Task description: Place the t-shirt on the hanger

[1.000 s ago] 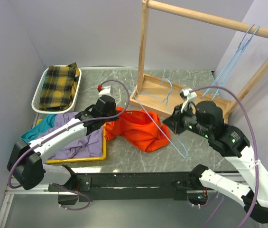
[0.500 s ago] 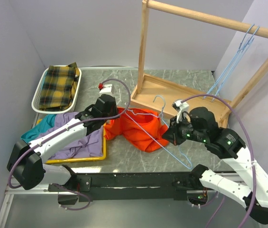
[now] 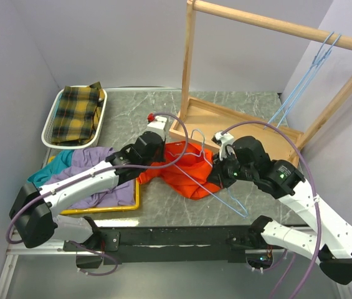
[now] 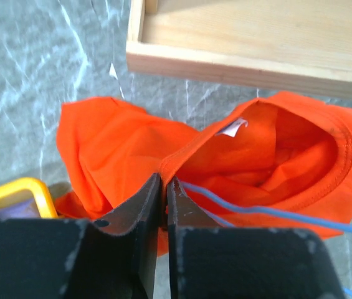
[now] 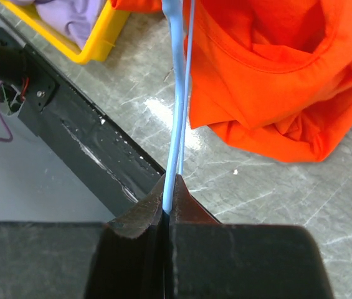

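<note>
Table (image 3: 250, 103): grey stone-look top with white veins, smooth and slightly glossy.
Wooden rack (image 3: 188, 68): pale square timber. I see a post and top rail in the upper right of the overhead view, and a shallow box base near frame centre.
Yellow tray (image 3: 126, 207): hard, shiny rim at lower left, with a rumpled purple garment (image 3: 95, 168) inside.
T-shirt (image 3: 185, 168): bright orange-red, soft, plain cloth. It lies crumpled in a heap on the table at centre frame, between the tray and the rack base. In my left wrist view the stitched, ribbed neckline gapes open at right of centre, with a small white label inside.
Hanger (image 5: 177, 112): thin, smooth, light-blue wire. One strand crosses below the neck opening in the left wrist view; I can't tell from here whether it passes inside the collar.
Left gripper (image 4: 164, 180): matte black fingers pinched on the neckline hem, with barely a slit between them.
Right gripper (image 5: 171, 187): black fingers pressed together on the hanger wire, which runs up the middle of my right wrist view past the shirt's folds.
</note>
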Robot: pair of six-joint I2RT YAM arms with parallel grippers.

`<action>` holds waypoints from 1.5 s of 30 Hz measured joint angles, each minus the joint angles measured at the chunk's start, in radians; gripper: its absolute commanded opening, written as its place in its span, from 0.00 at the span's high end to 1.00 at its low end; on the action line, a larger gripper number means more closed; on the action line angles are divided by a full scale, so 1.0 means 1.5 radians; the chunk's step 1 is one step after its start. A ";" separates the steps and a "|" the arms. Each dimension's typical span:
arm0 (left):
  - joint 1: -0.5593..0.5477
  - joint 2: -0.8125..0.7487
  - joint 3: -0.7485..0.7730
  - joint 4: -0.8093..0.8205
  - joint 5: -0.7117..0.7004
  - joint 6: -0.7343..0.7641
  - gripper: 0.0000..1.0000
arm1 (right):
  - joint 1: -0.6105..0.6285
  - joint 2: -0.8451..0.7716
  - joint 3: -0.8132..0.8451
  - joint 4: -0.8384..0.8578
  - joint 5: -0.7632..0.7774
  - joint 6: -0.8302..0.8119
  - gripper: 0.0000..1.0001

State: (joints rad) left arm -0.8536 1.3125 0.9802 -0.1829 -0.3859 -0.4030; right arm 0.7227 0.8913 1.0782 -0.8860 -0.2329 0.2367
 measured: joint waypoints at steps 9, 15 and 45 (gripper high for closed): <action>-0.019 -0.019 0.000 0.065 -0.019 0.100 0.85 | 0.005 -0.017 0.000 0.002 -0.053 -0.022 1.00; -0.028 -0.060 -0.010 0.112 0.040 0.167 0.87 | 0.005 -0.024 -0.005 0.030 -0.059 -0.023 1.00; -0.059 -0.205 -0.046 0.101 0.146 0.122 0.42 | 0.013 -0.073 -0.319 0.536 -0.162 0.042 1.00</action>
State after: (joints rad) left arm -0.9417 1.0050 0.9108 -0.0311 -0.1673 -0.2199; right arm 0.7422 0.7811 0.6003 -0.0822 -0.4763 0.2993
